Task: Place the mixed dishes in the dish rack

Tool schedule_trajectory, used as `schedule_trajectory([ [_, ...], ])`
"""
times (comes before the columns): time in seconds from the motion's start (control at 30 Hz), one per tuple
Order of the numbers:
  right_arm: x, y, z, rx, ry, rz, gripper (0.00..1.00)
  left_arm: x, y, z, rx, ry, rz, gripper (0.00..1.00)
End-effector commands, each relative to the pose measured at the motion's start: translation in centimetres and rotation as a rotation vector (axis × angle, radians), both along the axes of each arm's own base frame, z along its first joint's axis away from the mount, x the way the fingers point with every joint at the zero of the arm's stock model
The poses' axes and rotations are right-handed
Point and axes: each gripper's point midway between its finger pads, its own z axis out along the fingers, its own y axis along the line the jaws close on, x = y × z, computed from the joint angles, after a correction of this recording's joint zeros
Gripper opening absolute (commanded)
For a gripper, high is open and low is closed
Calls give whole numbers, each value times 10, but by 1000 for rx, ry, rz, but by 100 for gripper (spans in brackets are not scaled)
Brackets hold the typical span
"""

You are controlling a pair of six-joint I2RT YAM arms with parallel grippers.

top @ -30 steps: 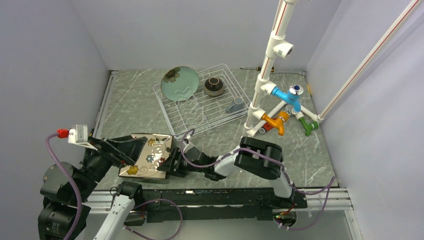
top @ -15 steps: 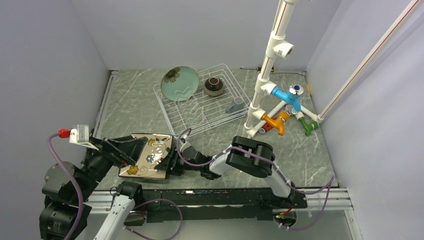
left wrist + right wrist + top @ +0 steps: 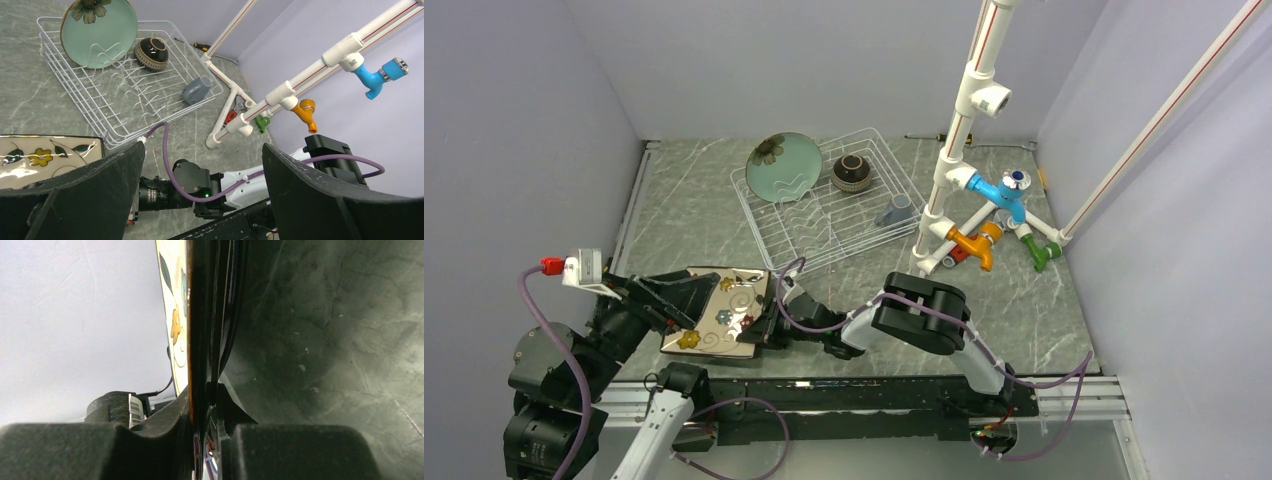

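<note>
Three dishes, the pale green round plate (image 3: 784, 166), brown bowl (image 3: 852, 172) and small grey mug (image 3: 894, 210), sit in the dish rack (image 3: 824, 232), while the cream floral square plate (image 3: 721, 312) is at the counter's (image 3: 684, 210) near left. You're on its pickup: the right pincer (image 3: 769, 320) is clenched on its right edge and the left pincer (image 3: 686, 300) is spread and released, so next you must lift it and stand it between free prongs. Only the right wrist view shows the rim nipped; the left wrist view shows the gaping fingers (image 3: 80, 200).
</note>
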Motion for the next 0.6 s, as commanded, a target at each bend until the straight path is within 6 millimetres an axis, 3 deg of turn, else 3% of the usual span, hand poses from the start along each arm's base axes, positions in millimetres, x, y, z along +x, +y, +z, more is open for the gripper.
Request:
schedule_trajectory([
  [0.0,2,9,50,129,-56,12,11,0,0,9,-14,-38,-3,93],
  [0.23,-4,15,82,189,-75,44,0,1,-1,11,-17,-36,-2,92],
  [0.57,-23,22,136,307,-112,99,0,5,0,17,-20,-50,9,92],
])
